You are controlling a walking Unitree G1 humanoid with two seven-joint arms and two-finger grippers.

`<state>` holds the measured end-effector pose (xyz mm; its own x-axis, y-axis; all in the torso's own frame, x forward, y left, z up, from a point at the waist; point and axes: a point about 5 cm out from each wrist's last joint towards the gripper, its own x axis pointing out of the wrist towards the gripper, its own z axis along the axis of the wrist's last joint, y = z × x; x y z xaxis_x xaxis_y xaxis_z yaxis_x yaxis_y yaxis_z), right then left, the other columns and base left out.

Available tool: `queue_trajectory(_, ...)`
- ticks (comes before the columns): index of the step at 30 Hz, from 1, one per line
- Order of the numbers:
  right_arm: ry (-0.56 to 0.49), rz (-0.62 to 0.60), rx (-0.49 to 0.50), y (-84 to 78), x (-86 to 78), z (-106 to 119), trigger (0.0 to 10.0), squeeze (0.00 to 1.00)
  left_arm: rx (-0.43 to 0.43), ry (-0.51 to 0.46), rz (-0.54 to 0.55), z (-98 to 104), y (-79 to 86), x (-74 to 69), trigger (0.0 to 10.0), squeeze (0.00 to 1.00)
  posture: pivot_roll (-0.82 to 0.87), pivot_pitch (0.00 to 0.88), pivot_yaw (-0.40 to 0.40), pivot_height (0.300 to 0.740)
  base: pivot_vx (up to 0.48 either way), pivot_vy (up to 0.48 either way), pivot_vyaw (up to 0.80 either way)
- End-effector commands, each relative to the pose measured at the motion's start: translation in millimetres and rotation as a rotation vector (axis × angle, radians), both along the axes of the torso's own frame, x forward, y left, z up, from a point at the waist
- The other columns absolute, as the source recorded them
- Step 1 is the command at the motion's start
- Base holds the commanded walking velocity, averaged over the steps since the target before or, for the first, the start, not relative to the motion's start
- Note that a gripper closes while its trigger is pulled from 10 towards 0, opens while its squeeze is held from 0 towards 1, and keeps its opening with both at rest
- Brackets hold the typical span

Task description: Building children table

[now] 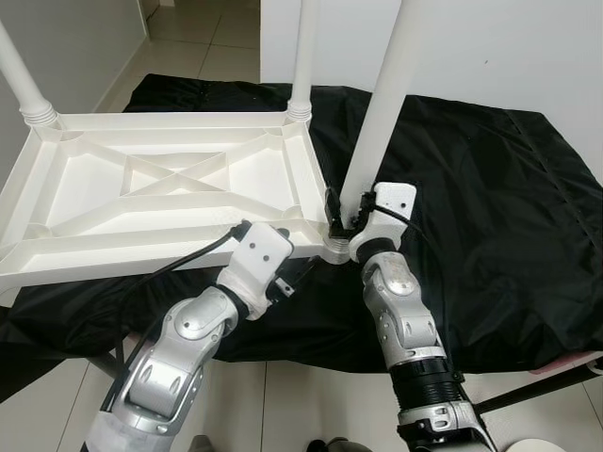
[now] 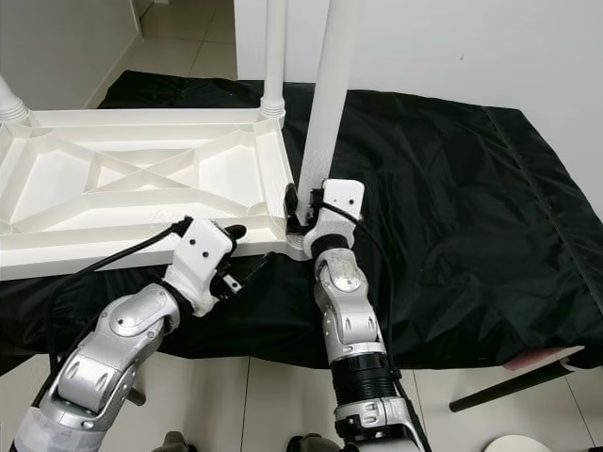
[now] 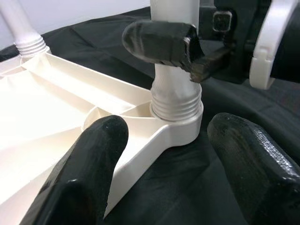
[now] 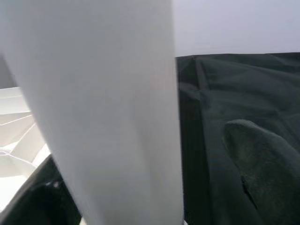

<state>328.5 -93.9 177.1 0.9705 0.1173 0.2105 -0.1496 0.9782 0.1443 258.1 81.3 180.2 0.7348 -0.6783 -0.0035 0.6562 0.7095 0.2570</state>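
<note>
The white plastic table top (image 1: 141,179) lies upside down on a black cloth, its ribbed underside facing up. One white leg (image 1: 382,104) stands in the threaded socket (image 3: 178,122) at the near right corner and leans slightly. My right gripper (image 1: 347,212) is open around the base of this leg; one finger (image 3: 159,40) lies across it and the other finger (image 4: 262,164) stands apart from it. My left gripper (image 3: 168,136) is open just in front of that corner, a finger on each side and nothing held. Two more legs (image 1: 303,56) (image 1: 24,85) stand at the far corners.
The black cloth (image 1: 471,217) covers a low surface that spreads far to the right. Behind it is a white wall (image 1: 490,47), and pale tiled floor (image 1: 188,38) shows at the back left. At the lower right, a dark rod (image 1: 537,388) and a pink item (image 1: 575,363) lie by the cloth's edge.
</note>
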Motion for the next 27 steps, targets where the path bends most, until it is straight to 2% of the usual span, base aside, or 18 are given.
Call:
queue_trajectory(1, -0.006, 0.024, -0.005, -11.3, -1.9, -2, 10.0, 0.82, 0.008, 0.009, -0.031, -2, -1.6, 1.1, 10.0, 0.00, -0.03, 0.094, -0.043, 0.740, 0.000, 0.000, 0.00)
queue_trajectory(3, -0.003, 0.046, -0.017, -13.9, -2.3, -4, 10.0, 0.82, 0.008, 0.007, -0.035, -2, -1.8, 1.4, 10.0, 0.00, -0.04, 0.095, -0.041, 0.740, 0.000, 0.000, 0.00)
queue_trajectory(4, -0.005, 0.104, -0.050, -17.6, -2.8, -6, 10.0, 0.00, 0.009, 0.006, -0.043, -1, -2.1, 1.9, 10.0, 0.00, -0.05, 0.096, -0.037, 0.740, 0.000, 0.000, 0.00)
queue_trajectory(5, -0.008, 0.179, -0.079, -22.0, -2.4, -7, 10.0, 0.00, 0.004, 0.011, -0.062, -1, -2.9, 2.0, 10.0, 0.00, -0.05, 0.091, -0.036, 0.740, 0.000, 0.000, 0.00)
queue_trajectory(7, -0.008, 0.179, -0.079, -22.0, -2.4, -7, 10.0, 0.00, 0.004, 0.011, -0.062, -1, -2.9, 2.0, 10.0, 0.00, -0.05, 0.091, -0.036, 0.740, 0.000, 0.000, 0.00)
queue_trajectory(8, -0.024, 0.249, -0.139, -28.6, -1.4, -7, 10.0, 0.00, -0.006, 0.015, -0.087, -1, -3.8, 1.7, 10.0, 0.00, -0.06, 0.087, -0.034, 0.740, 0.000, 0.000, 0.00)
queue_trajectory(12, -0.038, 0.260, -0.196, -32.7, 0.9, -6, 10.0, 0.00, -0.019, 0.026, -0.120, -1, -4.8, 0.8, 10.0, 0.00, -0.06, 0.087, -0.034, 0.740, 0.000, 0.000, 0.00)
queue_trajectory(15, -0.044, 0.325, -0.220, -37.6, 5.6, -4, 10.0, 0.00, -0.008, 0.030, -0.148, -4, -3.6, 0.4, 10.0, 0.00, -0.07, 0.083, -0.024, 0.740, 0.000, 0.000, 0.00)
queue_trajectory(17, -0.059, 0.438, -0.283, -38.6, 9.0, -5, 10.0, 0.00, 0.021, 0.045, -0.167, -9, -1.9, -1.5, 10.0, 0.00, -0.06, 0.080, -0.020, 0.740, 0.000, 0.000, 0.00)
queue_trajectory(20, -0.051, 0.476, -0.279, -39.0, 10.5, -5, 10.0, 0.00, 0.027, 0.044, -0.174, -10, -1.3, -3.3, 10.0, 0.00, -0.05, 0.085, -0.020, 0.740, 0.000, 0.000, 0.00)
queue_trajectory(24, -0.022, 0.592, -0.282, -37.3, 18.3, -8, 10.0, 0.00, 0.048, 0.050, -0.172, -13, 1.7, -6.5, 10.0, 0.00, -0.04, 0.095, -0.019, 0.740, 0.000, 0.000, 0.00)
queue_trajectory(27, -0.013, 0.615, -0.301, -34.9, 20.9, -9, 10.0, 0.00, 0.046, 0.053, -0.174, -12, 2.2, -7.3, 10.0, 0.00, -0.03, 0.100, -0.022, 0.740, 0.000, 0.000, 0.00)
